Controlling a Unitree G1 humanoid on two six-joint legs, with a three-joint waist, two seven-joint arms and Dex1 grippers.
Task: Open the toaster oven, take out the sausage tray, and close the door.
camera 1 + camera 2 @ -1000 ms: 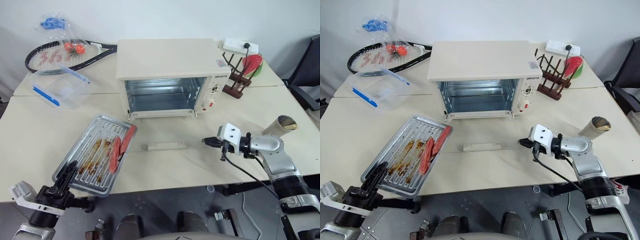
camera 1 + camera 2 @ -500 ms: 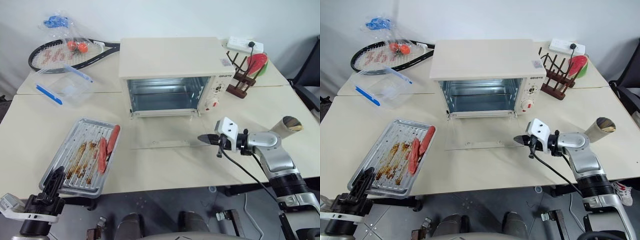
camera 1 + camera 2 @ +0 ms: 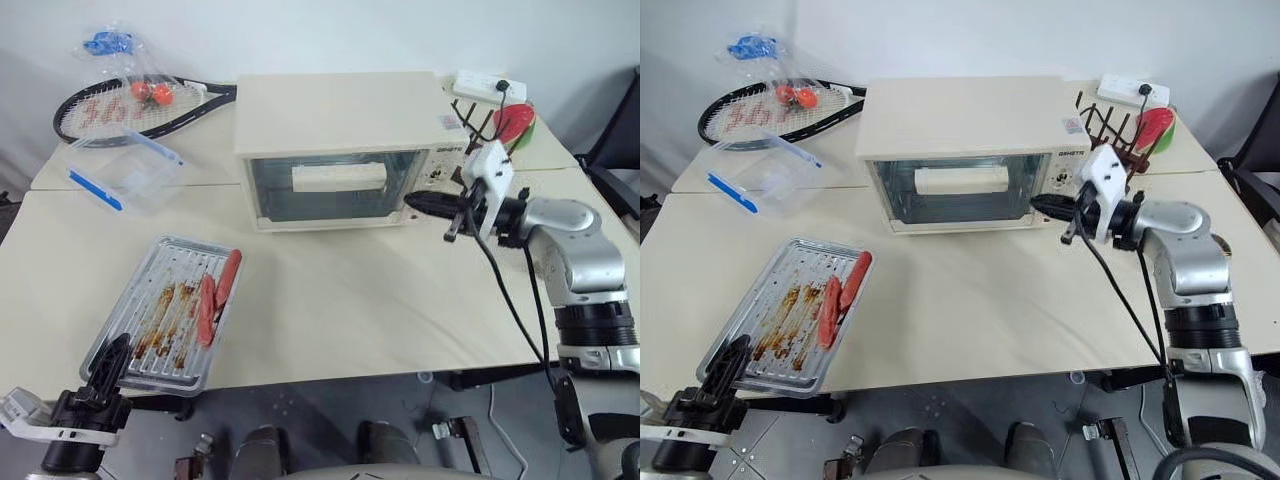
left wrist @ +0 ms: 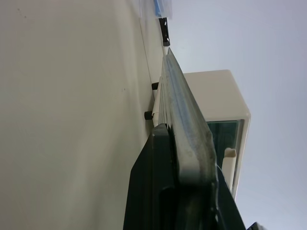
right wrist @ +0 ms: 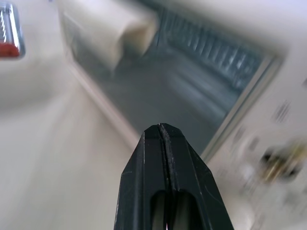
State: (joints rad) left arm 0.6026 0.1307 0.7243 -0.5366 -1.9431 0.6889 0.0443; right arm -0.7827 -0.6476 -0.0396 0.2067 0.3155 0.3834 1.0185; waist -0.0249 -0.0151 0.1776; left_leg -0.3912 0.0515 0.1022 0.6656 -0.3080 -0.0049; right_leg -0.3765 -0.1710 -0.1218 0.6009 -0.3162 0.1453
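Observation:
The cream toaster oven (image 3: pixel 340 110) stands at the back middle of the table, its glass door (image 3: pixel 300 195) upright and shut, bar handle (image 3: pixel 339 177) across the top. My right gripper (image 3: pixel 412 203) is shut, empty, its tip at the door's right edge by the control knobs (image 3: pixel 432 178). The silver sausage tray (image 3: pixel 150 320) lies on the table's near left, two red sausages (image 3: pixel 215 295) along its right side. My left gripper (image 3: pixel 112 360) is shut on the tray's near edge; the left wrist view shows the fingers (image 4: pixel 158 191) clamping the rim (image 4: pixel 184 124).
A tennis racket (image 3: pixel 130 105), a bag of tomatoes (image 3: pixel 145 90) and a clear box with blue-edged lid (image 3: pixel 125 170) sit at the back left. A power strip (image 3: pixel 485 88), wooden rack (image 3: pixel 480 130) and red-green item (image 3: pixel 512 122) stand right of the oven. A black chair (image 3: pixel 620 130) is far right.
The door swung from lying flat open to upright and shut, with my right gripper rising along it. The tray shifted towards the near left early on, then stayed still.

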